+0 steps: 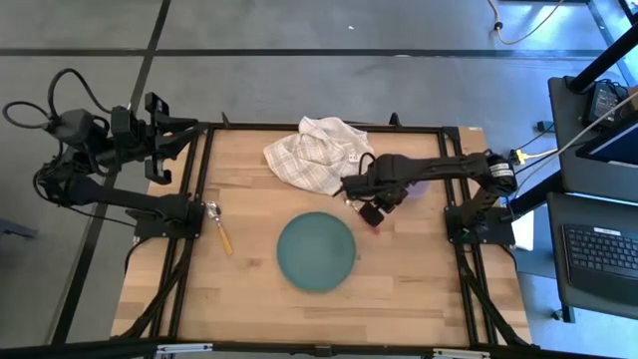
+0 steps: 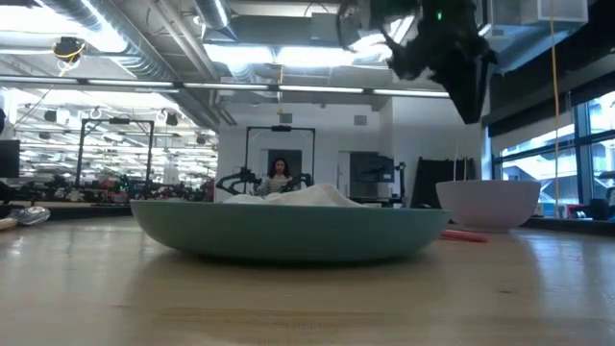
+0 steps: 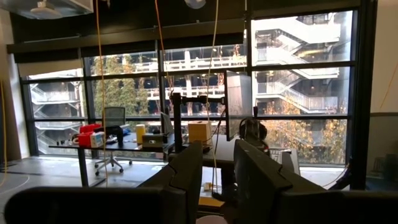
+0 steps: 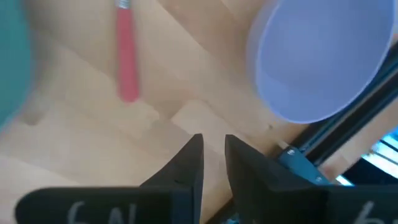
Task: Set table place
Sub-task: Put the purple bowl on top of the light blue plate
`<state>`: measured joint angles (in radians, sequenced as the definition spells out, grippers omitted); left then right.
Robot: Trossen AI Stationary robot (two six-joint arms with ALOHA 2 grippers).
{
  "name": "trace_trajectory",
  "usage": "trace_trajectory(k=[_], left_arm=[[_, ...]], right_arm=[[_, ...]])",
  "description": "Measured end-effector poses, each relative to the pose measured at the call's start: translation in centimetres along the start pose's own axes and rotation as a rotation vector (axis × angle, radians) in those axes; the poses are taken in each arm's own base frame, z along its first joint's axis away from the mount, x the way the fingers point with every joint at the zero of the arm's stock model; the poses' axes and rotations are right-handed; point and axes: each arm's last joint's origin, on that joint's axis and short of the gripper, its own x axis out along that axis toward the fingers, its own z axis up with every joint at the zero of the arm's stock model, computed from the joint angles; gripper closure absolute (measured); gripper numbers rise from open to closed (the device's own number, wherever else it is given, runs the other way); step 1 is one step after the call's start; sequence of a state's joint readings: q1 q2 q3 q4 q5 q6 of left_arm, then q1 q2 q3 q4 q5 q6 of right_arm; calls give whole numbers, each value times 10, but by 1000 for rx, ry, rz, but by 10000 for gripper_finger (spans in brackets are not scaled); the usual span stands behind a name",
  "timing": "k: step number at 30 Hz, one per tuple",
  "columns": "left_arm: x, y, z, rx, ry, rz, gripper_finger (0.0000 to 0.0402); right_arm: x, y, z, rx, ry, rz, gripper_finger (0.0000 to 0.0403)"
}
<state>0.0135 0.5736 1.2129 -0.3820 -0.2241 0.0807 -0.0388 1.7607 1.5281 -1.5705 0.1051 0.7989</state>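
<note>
The teal plate (image 1: 315, 250) lies flat on the wooden table (image 1: 419, 289), near its middle. The lilac bowl (image 4: 320, 56) stands upright to the plate's right, partly under my right arm in the high view (image 1: 421, 186). The red-handled fork (image 4: 127, 56) lies flat between plate and bowl. The yellow-handled spoon (image 1: 221, 231) lies flat at the table's left edge. My right gripper (image 4: 214, 155) hovers above bare wood near the bowl and fork, empty, its fingers almost together. My left gripper (image 3: 217, 180) is parked off the table's far left corner, its fingers close together and empty.
A crumpled white checked cloth (image 1: 317, 152) lies at the table's far edge, behind the plate and just left of my right gripper. The black frame (image 1: 469, 269) edges the table. Bare wood shows along the near side.
</note>
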Motion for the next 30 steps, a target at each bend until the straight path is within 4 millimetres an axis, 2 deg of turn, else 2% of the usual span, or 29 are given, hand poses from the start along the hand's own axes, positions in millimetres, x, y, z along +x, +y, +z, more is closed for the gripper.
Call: trace_trajectory(k=[9, 14, 18, 25, 30], left_arm=[[0, 0, 0, 0, 0, 0, 315], [0, 0, 0, 0, 0, 0, 315], [0, 0, 0, 0, 0, 0, 315], [0, 0, 0, 0, 0, 0, 315], [0, 0, 0, 0, 0, 0, 315]], right_arm=[[36, -29, 19, -10, 145, -17, 334], [50, -33, 30, -63, 128, 64, 334], [56, -36, 36, -101, 107, 86, 334], [58, -48, 44, -70, 92, 64, 334], [59, -48, 51, -51, 59, 130, 334]])
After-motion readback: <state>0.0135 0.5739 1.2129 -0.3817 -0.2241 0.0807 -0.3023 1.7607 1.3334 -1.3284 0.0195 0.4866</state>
